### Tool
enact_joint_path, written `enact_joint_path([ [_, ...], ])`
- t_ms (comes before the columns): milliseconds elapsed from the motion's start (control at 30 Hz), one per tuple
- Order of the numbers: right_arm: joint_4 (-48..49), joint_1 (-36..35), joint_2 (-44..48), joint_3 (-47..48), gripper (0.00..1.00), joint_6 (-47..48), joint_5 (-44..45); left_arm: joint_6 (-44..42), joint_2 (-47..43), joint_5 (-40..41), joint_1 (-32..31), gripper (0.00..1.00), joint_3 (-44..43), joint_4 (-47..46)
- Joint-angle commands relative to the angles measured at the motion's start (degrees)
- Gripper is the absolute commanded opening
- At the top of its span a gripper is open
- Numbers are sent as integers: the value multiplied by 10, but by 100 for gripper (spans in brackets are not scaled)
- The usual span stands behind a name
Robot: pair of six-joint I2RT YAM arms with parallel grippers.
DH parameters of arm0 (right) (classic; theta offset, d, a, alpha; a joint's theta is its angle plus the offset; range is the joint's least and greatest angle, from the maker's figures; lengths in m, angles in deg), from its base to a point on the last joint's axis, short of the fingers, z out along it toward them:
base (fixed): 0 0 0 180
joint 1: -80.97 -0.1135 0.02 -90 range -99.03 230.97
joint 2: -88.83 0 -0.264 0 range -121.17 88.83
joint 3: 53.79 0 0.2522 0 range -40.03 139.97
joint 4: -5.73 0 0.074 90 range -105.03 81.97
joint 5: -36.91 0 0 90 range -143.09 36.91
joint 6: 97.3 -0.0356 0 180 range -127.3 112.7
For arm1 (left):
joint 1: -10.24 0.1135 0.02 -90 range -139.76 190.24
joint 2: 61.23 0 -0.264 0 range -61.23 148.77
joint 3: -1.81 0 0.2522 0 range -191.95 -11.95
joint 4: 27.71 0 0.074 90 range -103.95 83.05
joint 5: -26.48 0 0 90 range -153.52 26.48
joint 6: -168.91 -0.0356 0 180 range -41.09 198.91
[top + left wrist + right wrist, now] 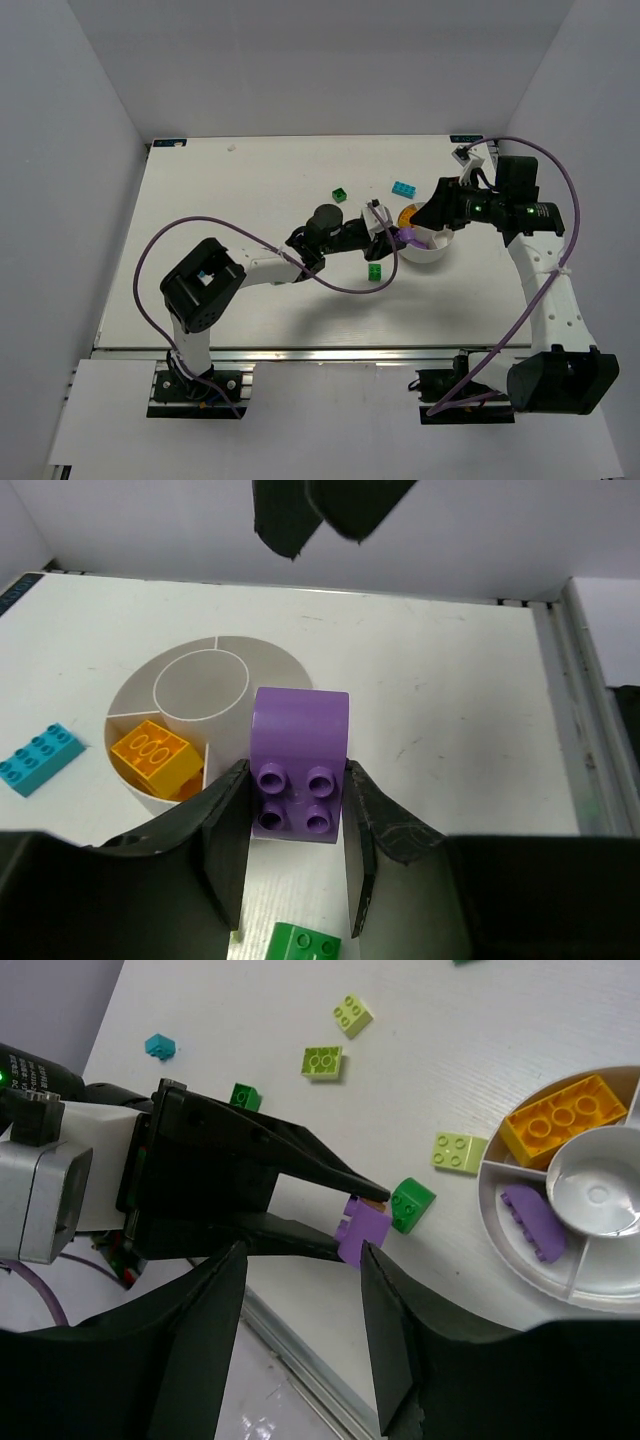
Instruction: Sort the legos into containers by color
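My left gripper is shut on a purple lego, holding it by its sides just at the near rim of the white bowl. The bowl's containers hold an orange lego and another purple lego in separate wedges. My right gripper hangs open and empty above the bowl, over the left gripper. A green lego lies on the table just beside the held one.
Loose legos lie left of the bowl: lime ones, a dark green one, a green one and a cyan one. White walls close in the table.
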Motion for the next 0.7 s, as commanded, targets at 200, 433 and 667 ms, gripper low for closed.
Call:
enact_joint_path([
  [200,-1,-1,-14,-39,56,-17,0,-57,-26,36,-21,13,-58,49],
  [433,10,-2,-31,-56,49,-12,14,-57,-20,41,-27,14,-73,61],
  [667,12,-1,-52,-52,17,-12,3,-55,-16,39,-32,25,-88,73],
])
